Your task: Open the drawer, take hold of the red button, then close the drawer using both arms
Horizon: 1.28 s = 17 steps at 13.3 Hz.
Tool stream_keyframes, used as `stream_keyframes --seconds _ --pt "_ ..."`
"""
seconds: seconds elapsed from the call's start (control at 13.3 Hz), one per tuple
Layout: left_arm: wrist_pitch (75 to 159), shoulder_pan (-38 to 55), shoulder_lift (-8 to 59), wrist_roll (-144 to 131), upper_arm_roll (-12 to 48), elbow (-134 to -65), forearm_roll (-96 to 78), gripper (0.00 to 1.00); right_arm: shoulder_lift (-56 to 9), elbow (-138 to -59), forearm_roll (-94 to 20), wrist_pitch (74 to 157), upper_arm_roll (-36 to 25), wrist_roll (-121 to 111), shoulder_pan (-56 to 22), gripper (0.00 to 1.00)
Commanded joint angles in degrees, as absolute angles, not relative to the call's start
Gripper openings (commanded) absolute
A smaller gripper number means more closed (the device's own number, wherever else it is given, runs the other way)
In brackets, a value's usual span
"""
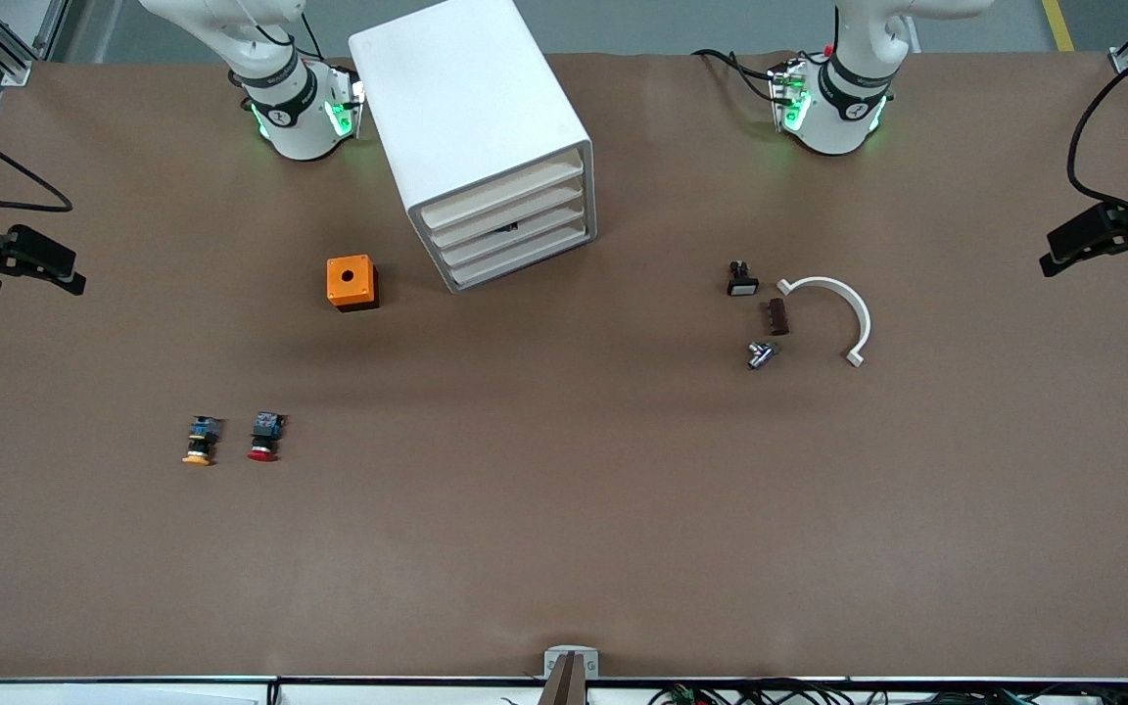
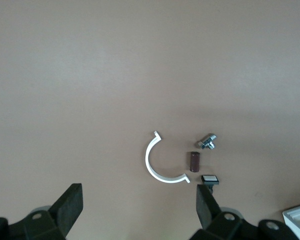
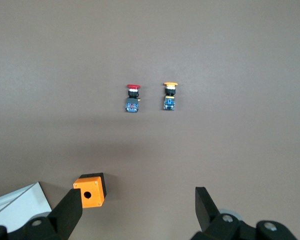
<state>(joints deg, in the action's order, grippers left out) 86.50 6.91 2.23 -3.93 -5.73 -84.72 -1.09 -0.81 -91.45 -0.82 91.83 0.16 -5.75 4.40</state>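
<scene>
Gaping wide, left pincer (image 2: pixel 140 210) and right pincer (image 3: pixel 139 212) hold nothing; red button (image 1: pixel 263 438) lies at the cabinet's (image 1: pixel 471 117) 7 o'clock.

left pincer (image 2: pixel 137 210) open, raised | right pincer (image 3: pixel 137 210) open, raised

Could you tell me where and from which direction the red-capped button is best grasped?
The red-capped button lies on its side on the table, cap toward the front camera. I would come straight down from above and close the claw across the boxy black-and-blue body, not the rounded cap, which could slip.
</scene>
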Motion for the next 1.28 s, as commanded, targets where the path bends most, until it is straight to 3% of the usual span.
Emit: stream_keyframes --seconds 0.0,0.23,0.53,1.2 --pt "87.4 1.5 -1.9 -4.1 1.1 -89.5 -0.9 1.0 1.0 -92.6 0.6 91.5 0.5 -6.2 4.0 1.0" --pt "91.1 1.1 -7.4 -4.1 2.9 -97.4 -0.9 1.0 0.7 -92.5 0.6 91.9 0.5 -6.2 4.1 1.0" --pt "91.1 -2.7 -9.0 -4.2 6.7 -98.7 -0.9 1.0 0.7 -92.5 0.5 91.9 0.4 -6.2 4.3 1.0" --pt "90.4 -2.6 -6.3 -3.4 6.2 -94.0 0.0 1.0 0.7 -92.3 0.6 91.8 0.3 -6.7 4.5 1.0"
